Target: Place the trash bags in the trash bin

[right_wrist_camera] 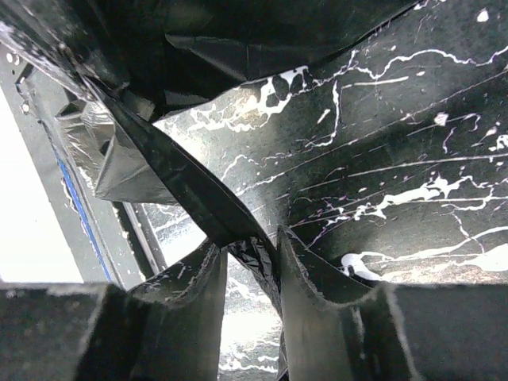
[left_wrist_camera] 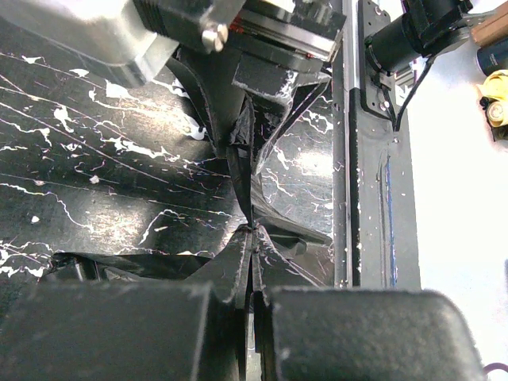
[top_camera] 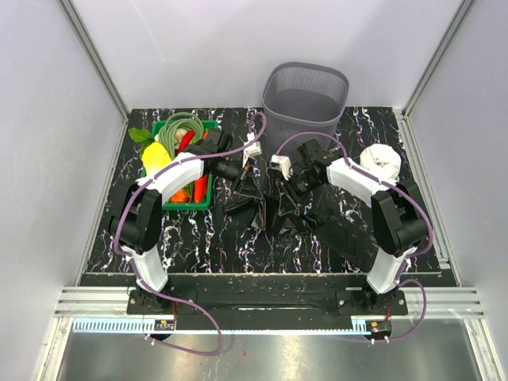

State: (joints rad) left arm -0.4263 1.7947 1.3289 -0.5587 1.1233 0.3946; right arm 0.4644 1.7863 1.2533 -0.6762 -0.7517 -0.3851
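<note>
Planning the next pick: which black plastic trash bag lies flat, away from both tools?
The wide glossy black film bag beside the right arm; the crumpled black bag at centre is pinched in the left tool.

Quantities on tabletop (top_camera: 198, 246): bin (top_camera: 305, 95), one; crate (top_camera: 194, 205), one; white roll (top_camera: 381, 161), one; black bags (top_camera: 349, 238), at least three, overlapping, exact count unclear. Arms (top_camera: 171, 178): two.

Left arm (top_camera: 173, 176) and right arm (top_camera: 359, 179): white shells, black joints, looping purple cables (top_camera: 117, 228); left gripper (left_wrist_camera: 252, 232) chunky, matte black.
</note>
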